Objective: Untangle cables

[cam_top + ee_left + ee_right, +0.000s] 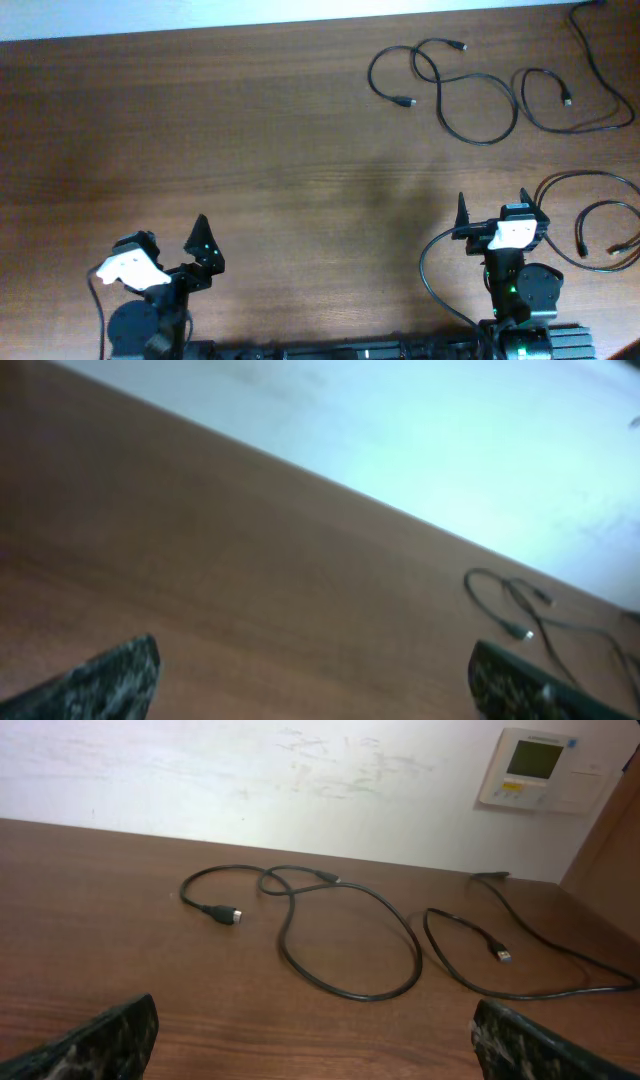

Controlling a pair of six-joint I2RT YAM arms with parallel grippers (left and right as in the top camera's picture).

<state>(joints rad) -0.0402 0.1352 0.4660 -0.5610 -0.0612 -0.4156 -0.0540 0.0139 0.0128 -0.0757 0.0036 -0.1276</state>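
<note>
Several thin black cables lie loose and spread out on the wooden table. One cable [404, 101] curls in loops at the back right, and a second cable [568, 101] lies beside it to the right. A third cable [583, 245] loops at the right edge, just right of my right arm. My right gripper [492, 200] is open and empty, well short of the looped cable [360, 997] and of the one with the blue-tipped plug [503, 956]. My left gripper [203, 243] stands open and empty at the front left, with a cable [520, 632] far off to its right.
The wooden table [250, 130] runs to a white wall at the back. A white control panel [535, 768] hangs on that wall at the right. A thicker black wire [430, 280] loops beside the right arm's base.
</note>
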